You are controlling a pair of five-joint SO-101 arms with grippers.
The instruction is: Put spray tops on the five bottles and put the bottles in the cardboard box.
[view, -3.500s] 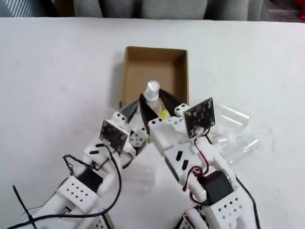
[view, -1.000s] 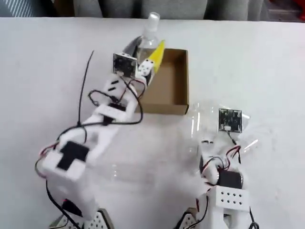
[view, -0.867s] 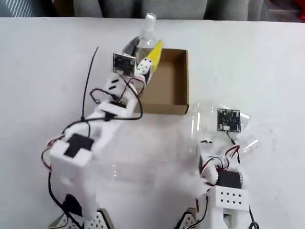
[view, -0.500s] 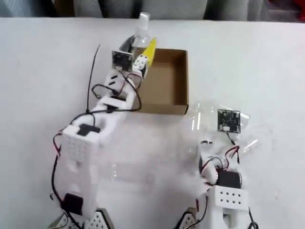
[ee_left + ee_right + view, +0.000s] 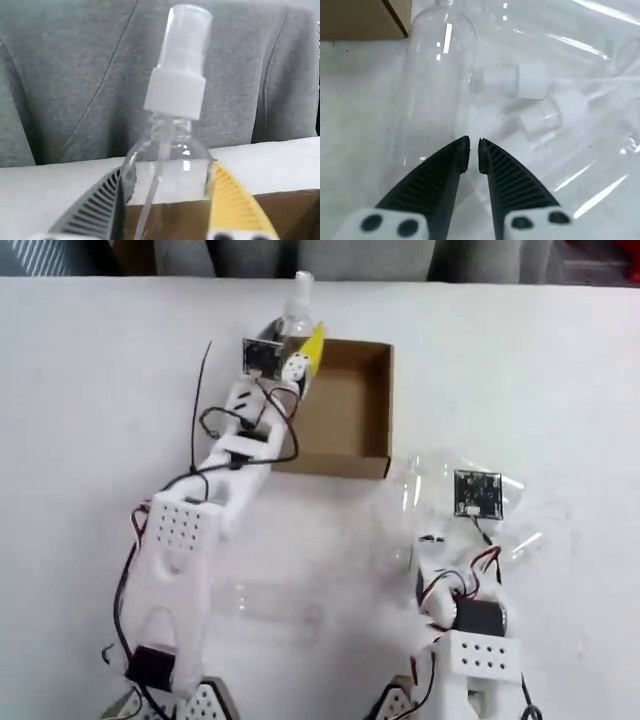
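Within left claw [image 5: 166,192], capped bottle [image 5: 170,150]

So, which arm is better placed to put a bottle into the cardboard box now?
Left: the left tool holds a capped bottle at the far edge of the cardboard box; the right tool is shut, empty, above loose bottles.

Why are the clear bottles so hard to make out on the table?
High view: the clear bottles nearly vanish against the white table, showing as faint glints. Right wrist view: bright glare streaks outline a lying bottle. Left wrist view: the topped bottle stands out against grey cloth.
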